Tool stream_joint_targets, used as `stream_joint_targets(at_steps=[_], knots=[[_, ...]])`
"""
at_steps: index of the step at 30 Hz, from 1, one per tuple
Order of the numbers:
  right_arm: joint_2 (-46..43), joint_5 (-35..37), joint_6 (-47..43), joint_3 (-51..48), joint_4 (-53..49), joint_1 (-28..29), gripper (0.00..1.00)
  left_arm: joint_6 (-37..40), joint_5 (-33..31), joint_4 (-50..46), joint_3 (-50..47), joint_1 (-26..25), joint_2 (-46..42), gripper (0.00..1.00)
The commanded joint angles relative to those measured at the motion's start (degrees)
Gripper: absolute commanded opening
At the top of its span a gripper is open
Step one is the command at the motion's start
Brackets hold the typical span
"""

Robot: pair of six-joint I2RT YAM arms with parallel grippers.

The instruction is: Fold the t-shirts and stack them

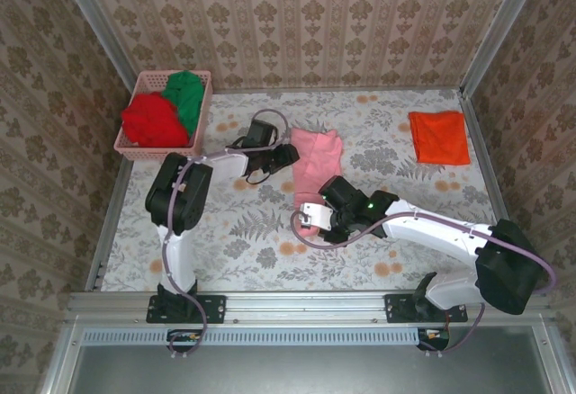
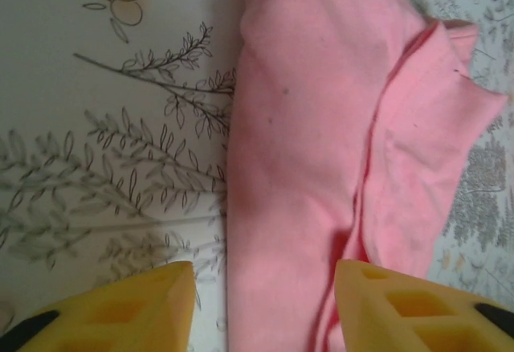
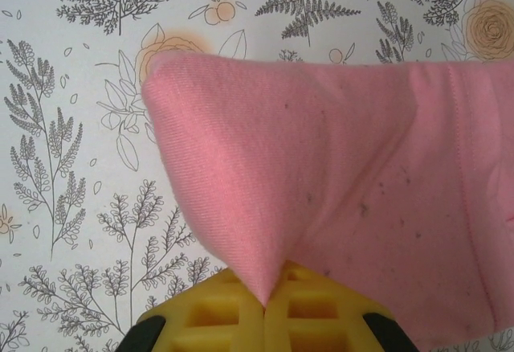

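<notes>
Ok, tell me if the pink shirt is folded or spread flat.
Partly folded: the pink shirt lies in a narrow doubled strip, one corner pinched by the right gripper.

The pink t-shirt (image 3: 345,167) is running out of view right of the right gripper (image 3: 263,292), its pinched corner hiding between the pads; the finger bases of the left gripper (image 2: 263,280) are being cropped.

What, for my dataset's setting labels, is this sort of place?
Probably a staged robot test cell: patterned wallpaper panels in aluminium framing, a floral-print tabletop, and white-and-black robot arms, left and right, bolted at its edge.
</notes>
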Motion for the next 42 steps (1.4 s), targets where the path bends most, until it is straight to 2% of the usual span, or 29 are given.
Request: stream_joint_targets(at_steps=[1, 3, 10, 16, 20, 26, 33, 37, 42], knots=[[-1.54, -0.18, 0.66, -1.21, -1.37, 0.40, 0.00, -1.74, 1.11, -1.75, 2.87, -0.39, 2.50, 0.47], [-1.53, -0.09, 0.66, -1.21, -1.46, 0.36, 0.00, -2.39, 1.72, -1.76, 3.41, -0.39, 3.64, 0.45], [-1.45, -0.70, 0.94, -1.31, -1.89, 0.41, 0.00, -3.80, 3.99, -0.56, 5.17, -0.91, 7.66, 0.26], [-1.96, -1.30, 1.22, -0.82, -4.21, 0.41, 0.00, -3.59, 4.32, -0.71, 5.05, -1.00, 9.13, 0.00], [-3.15, -2.90, 2.44, 0.57, -8.85, 0.95, 0.00, -1.15, 4.89, -2.81, 4.43, -1.07, 8.31, 0.00], [-4.44, -6.45, 4.57, 5.58, -19.53, 3.06, 0.00, 2.28, 6.77, -4.40, -1.63, -1.59, 4.47, 0.00], [-1.00, -8.18, 1.11, 15.71, -28.03, 2.83, 0.00, 0.24, 8.19, -2.71, -12.55, -4.03, -2.01, 0.00], [4.32, -7.41, -4.03, 21.59, -29.94, -0.50, 0.00, 0.97, 8.46, -2.81, -14.28, -4.39, -3.00, 0.00], [12.41, -6.11, -11.18, 29.16, -30.73, -7.31, 0.00, 0.09, 8.28, -2.52, -15.14, -3.58, -1.87, 0.00]])
